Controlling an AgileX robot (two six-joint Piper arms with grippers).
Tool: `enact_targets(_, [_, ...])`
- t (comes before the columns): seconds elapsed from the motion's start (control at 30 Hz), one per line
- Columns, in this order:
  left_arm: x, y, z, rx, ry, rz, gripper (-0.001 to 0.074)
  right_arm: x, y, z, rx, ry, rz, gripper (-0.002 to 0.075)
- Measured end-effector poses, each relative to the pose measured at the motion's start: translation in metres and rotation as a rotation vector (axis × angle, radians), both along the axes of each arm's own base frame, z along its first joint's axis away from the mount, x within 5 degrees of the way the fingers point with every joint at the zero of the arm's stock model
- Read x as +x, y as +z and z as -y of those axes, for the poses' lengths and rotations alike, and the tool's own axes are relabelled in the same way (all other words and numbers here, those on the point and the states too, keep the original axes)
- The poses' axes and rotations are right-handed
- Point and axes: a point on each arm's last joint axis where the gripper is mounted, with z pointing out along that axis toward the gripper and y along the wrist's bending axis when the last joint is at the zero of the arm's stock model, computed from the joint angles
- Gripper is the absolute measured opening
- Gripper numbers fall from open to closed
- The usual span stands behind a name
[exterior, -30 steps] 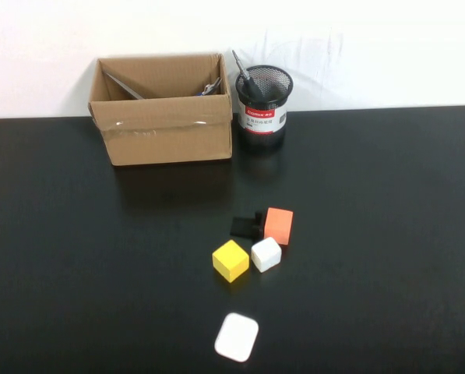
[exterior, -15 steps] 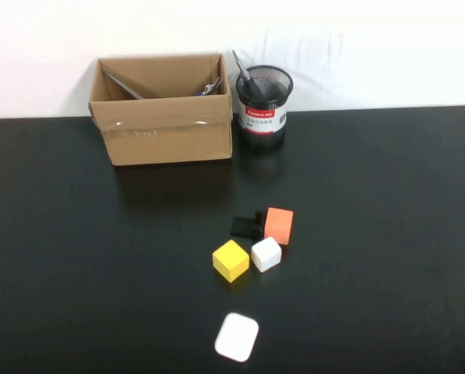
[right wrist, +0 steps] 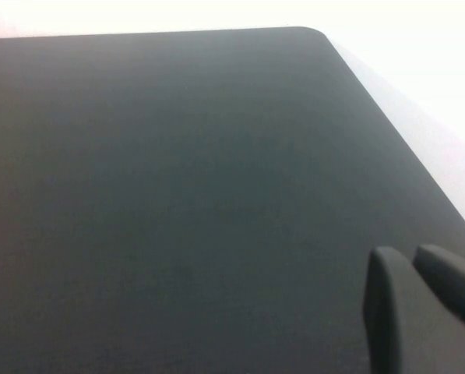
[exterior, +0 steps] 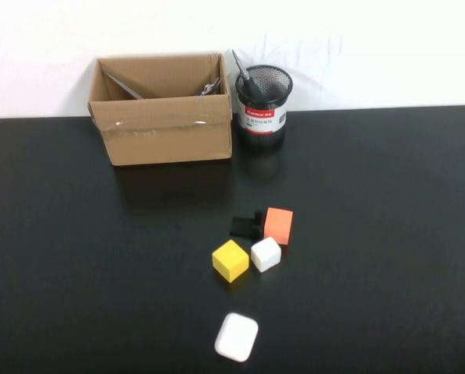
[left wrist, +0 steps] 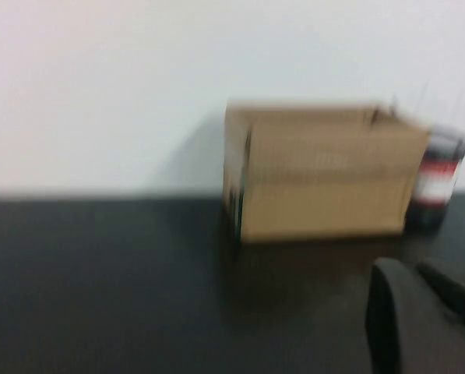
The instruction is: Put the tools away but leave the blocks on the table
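Tools: the metal tips of two of them showed above the rim of the cardboard box (exterior: 163,109) at the back of the table (exterior: 76,257) — one long steel piece (exterior: 123,86) leaning in the box's left half, another metal end (exterior: 211,86) poking up at its right rear corner; which tool was which could not be told.
Knife: a slim dark utility knife (exterior: 242,74) stood tilted in the black mesh pen cup (exterior: 263,105), its metal tip up and to the left.
Pen cup: just right of the box, close beside it.
Blocks: all on the table, well in front of the box — the orange block (exterior: 278,225) upright, the small black piece (exterior: 245,226) touching its left side, the white cube (exterior: 265,254) just in front of the orange one, the yellow cube (exterior: 230,260) close beside the white cube on its left.
Flat white square: the rounded white square (exterior: 237,336) lay apart from the cluster, nearer the robot.
Left gripper: the left gripper (left wrist: 419,280) was out of the high view; its own camera showed its dark fingers pressed together, holding nothing, well above the table and facing the box and cup.
Right gripper: the right gripper (right wrist: 415,269) was likewise closed and empty, over bare tabletop with the table's rounded corner far ahead.
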Motion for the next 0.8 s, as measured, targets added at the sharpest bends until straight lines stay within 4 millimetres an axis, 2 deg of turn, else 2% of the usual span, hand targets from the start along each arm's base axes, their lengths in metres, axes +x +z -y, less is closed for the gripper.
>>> enact_targets(0.07, [0.002,-0.017,0.0,0.001,0.006,-0.074,-0.0001,0.0,0.0,0.0,0.0,0.0,0.0,-0.0006])
enact_targets(0.17, [0.0,-0.033,0.0,0.038,0.0,-0.21,-0.0001,0.0,0.0,0.0,0.0,0.0,0.0,-0.0006])
enact_targets(0.8, [0.0,-0.034,-0.001,0.048,0.005,-0.212,-0.0001,0.0,0.0,0.0,0.0,0.0,0.0,-0.0006])
